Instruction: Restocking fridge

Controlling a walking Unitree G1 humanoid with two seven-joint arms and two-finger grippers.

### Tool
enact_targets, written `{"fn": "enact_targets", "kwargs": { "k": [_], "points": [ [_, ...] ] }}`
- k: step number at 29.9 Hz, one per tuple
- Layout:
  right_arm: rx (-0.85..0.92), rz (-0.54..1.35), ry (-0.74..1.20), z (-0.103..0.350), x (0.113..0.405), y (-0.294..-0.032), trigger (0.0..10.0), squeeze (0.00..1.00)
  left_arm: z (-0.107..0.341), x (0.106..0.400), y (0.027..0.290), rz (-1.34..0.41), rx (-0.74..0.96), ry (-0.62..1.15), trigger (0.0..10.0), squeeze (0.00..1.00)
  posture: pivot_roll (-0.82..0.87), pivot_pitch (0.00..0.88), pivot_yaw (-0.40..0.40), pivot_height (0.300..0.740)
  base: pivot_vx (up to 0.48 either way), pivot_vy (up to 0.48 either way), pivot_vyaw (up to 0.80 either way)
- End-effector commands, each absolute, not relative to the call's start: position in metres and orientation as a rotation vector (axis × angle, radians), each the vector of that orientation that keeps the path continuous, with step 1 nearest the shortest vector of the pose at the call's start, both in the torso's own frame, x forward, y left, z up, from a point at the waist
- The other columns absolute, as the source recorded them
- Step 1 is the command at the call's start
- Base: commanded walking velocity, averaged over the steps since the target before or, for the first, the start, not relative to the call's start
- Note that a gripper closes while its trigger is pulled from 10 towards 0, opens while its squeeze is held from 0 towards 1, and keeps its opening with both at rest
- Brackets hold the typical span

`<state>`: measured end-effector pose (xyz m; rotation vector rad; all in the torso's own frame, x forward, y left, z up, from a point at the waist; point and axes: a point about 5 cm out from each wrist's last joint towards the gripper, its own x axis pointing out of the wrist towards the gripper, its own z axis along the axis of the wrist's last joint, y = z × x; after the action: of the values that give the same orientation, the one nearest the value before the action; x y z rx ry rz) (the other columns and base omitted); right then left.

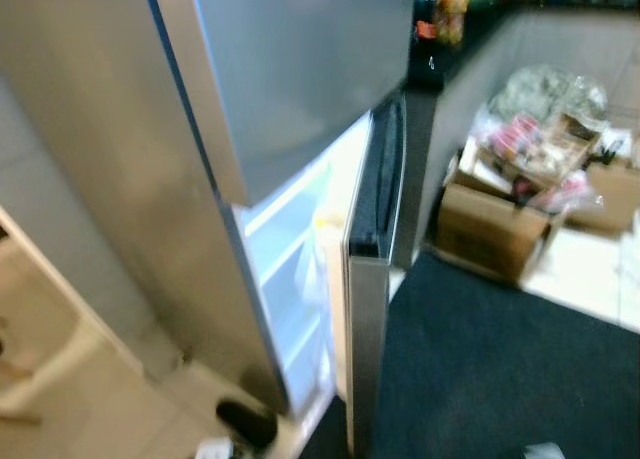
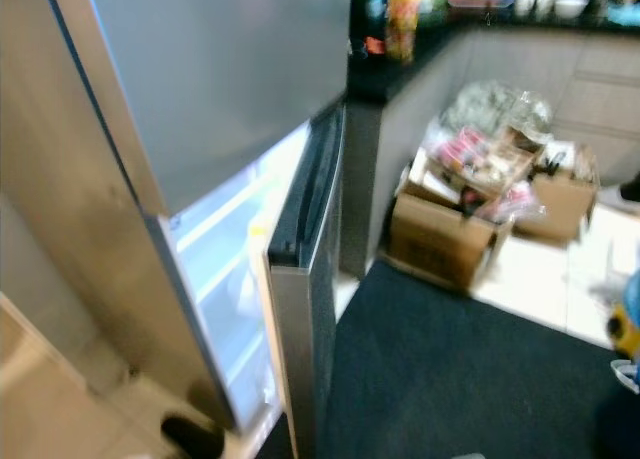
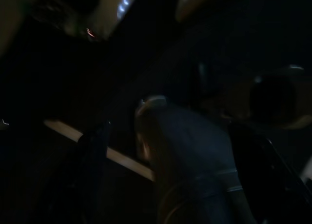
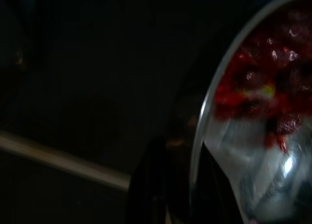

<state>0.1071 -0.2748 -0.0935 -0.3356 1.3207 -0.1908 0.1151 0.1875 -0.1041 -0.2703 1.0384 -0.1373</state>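
I stand before the fridge (image 1: 120,179), whose lower door (image 1: 375,229) hangs partly ajar, I judge so that goods can go onto the lit white shelves (image 1: 295,269) inside; what those shelves hold is too blurred to tell. My right wrist view is dark, yet a shiny bowl (image 4: 258,136) with red food lies close against my right fingers (image 4: 153,185), seemingly gripped for stocking. My left wrist view shows a dim bluish item (image 3: 190,151) between my left fingers (image 3: 95,155); whether they clasp it I cannot tell. Well apart, on the floor beside the dark mat (image 2: 470,379), open cardboard boxes (image 2: 450,219) brim with mixed things and plastic bags, presumably my supply.
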Motion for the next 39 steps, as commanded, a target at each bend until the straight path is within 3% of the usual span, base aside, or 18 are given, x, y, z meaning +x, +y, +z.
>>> {"fn": "enact_targets", "kwargs": {
  "k": [1, 6, 22, 29, 39],
  "points": [
    [-0.333, -0.184, 1.320, -0.095, 0.107, -0.271, 10.0, 0.00, -0.107, 0.107, 0.187, -0.138, -0.267, 1.074, 10.0, 0.00, -0.02, 0.032, 0.006, 0.740, 0.000, 0.000, 0.00],
    [-0.333, -0.181, 1.322, -0.095, 0.107, -0.272, 10.0, 0.00, -0.106, 0.108, 0.196, -0.096, -0.276, 1.068, 10.0, 0.00, -0.03, 0.036, 0.004, 0.740, 0.000, -0.066, 0.00],
    [-0.329, -0.172, 1.323, -0.095, 0.107, -0.270, 10.0, 0.00, -0.107, 0.107, 0.195, -0.084, -0.267, 1.075, 10.0, 0.00, -0.03, 0.038, 0.002, 0.740, 0.000, -0.427, 0.00],
    [-0.329, -0.170, 1.323, -0.095, 0.107, -0.270, 10.0, 0.00, -0.106, 0.111, 0.196, -0.052, -0.245, 1.057, 10.0, 0.00, -0.03, 0.037, 0.002, 0.740, 0.000, 0.000, 0.00],
    [-0.329, -0.163, 1.327, -0.096, 0.105, -0.270, 10.0, 0.00, -0.081, 0.163, 0.220, 0.126, -0.300, 0.791, 10.0, 0.00, -0.03, 0.041, 0.000, 0.740, 0.000, 0.000, 0.00]
  ]
}}
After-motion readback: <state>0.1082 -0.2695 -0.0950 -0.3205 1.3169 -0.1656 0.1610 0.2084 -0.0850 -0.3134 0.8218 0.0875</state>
